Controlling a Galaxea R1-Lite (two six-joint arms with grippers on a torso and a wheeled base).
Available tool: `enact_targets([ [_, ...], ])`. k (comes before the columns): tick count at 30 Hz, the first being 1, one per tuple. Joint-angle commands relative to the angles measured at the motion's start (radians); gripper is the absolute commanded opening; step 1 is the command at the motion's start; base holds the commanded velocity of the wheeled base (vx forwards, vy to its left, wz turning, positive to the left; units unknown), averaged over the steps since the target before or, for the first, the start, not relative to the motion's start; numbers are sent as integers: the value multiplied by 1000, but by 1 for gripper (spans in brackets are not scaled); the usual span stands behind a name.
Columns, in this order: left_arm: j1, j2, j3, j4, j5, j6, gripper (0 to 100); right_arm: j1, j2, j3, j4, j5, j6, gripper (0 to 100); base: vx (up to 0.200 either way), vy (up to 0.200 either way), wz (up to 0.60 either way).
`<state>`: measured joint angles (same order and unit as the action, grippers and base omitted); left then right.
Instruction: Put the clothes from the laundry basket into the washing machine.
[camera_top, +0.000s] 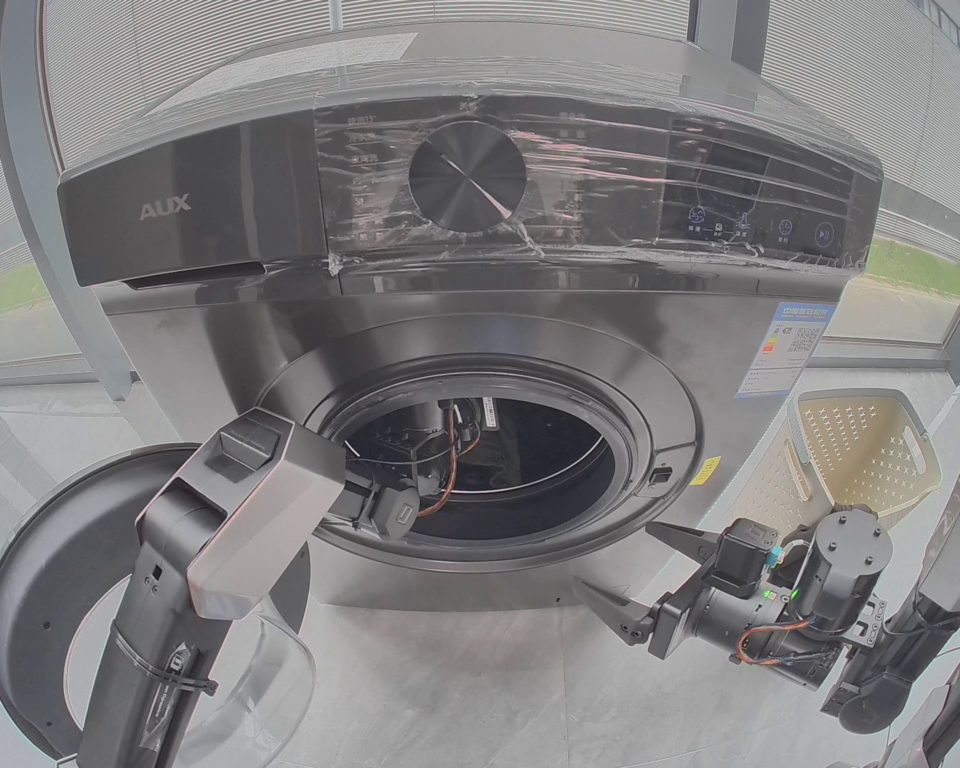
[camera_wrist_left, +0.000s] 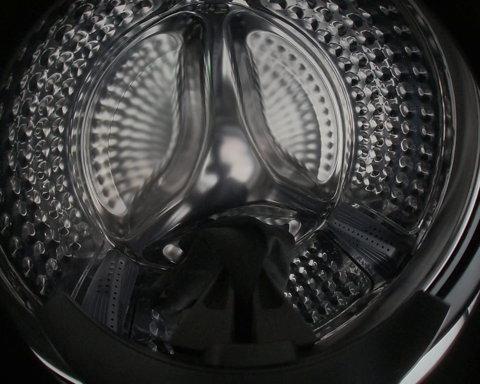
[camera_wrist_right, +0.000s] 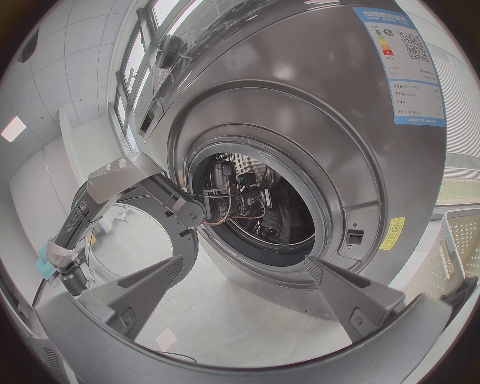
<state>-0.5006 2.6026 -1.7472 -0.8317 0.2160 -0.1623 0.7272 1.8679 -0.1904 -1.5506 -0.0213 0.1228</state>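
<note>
The grey front-loading washing machine (camera_top: 480, 300) stands with its round door (camera_top: 60, 560) swung open to the left. My left arm reaches through the opening into the drum (camera_wrist_left: 225, 150). There my left gripper (camera_wrist_left: 243, 280) sits low, its fingers drawn together, with a dark garment (camera_wrist_left: 235, 245) bunched around the tips near the drum's bottom. Dark cloth (camera_wrist_right: 287, 215) also shows inside the opening in the right wrist view. My right gripper (camera_top: 612, 558) hangs open and empty in front of the machine, lower right of the opening. The beige laundry basket (camera_top: 860, 450) stands upright beside the machine's right side.
The open door (camera_wrist_right: 130, 240) takes up the floor space to the left of the machine. Bare grey floor (camera_top: 480, 680) lies in front. Windows and a wall stand behind the machine. An energy label (camera_top: 790, 345) is stuck on the front panel.
</note>
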Motion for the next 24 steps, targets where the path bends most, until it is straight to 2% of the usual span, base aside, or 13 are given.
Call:
enact_targets([
  [1, 13, 37, -44, -4, 3, 0, 0, 0, 1, 2, 0, 0, 0, 100, 0, 0, 0],
  [8, 21, 53, -84, 0, 22, 0, 0, -2, 1, 9, 0, 1, 0, 100, 0, 0, 0],
  [9, 21, 53, -84, 0, 22, 0, 100, -2, 1, 9, 0, 1, 0, 100, 0, 0, 0],
  [13, 17, 53, -87, -3, 23, -2, 100, -2, 1, 9, 0, 0, 0, 100, 0, 0, 0],
  [18, 7, 34, -49, -1, 25, -23, 100, -3, -1, 9, 0, 1, 0, 100, 0, 0, 0],
  [24, -39, -79, 143, 6, 25, -22, 100, -3, -9, 9, 0, 0, -2, 100, 0, 0, 0],
])
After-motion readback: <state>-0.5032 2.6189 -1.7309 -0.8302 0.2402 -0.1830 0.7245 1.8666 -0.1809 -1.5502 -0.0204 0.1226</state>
